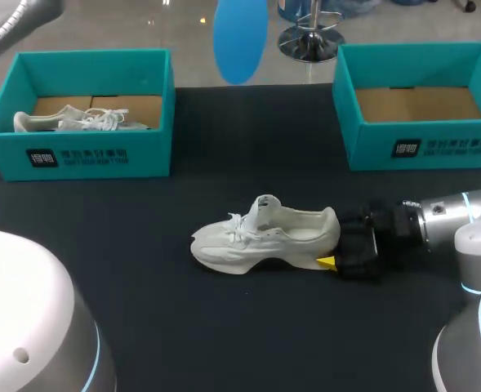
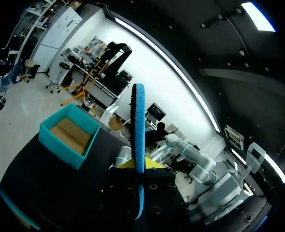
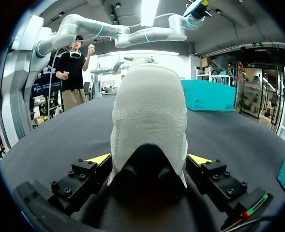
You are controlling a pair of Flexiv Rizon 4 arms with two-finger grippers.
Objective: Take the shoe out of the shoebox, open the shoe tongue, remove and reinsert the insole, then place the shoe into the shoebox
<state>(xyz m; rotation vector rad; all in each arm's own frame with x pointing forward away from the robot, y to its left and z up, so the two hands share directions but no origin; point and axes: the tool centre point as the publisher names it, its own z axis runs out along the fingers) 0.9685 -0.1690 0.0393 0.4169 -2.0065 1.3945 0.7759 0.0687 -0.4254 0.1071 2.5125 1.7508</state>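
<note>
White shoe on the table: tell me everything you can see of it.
The white lace-up shoe stands upright on its thick sculpted sole on the black table, apart from the teal box at left and the teal box at right, toe toward my left, heel toward my right arm. The upper looks like pale mesh, the heel panel like suede; the tongue is pulled up. The right arm's jaws clasp the heel from both sides, yellow tips against it. Nothing else touches it.
</note>
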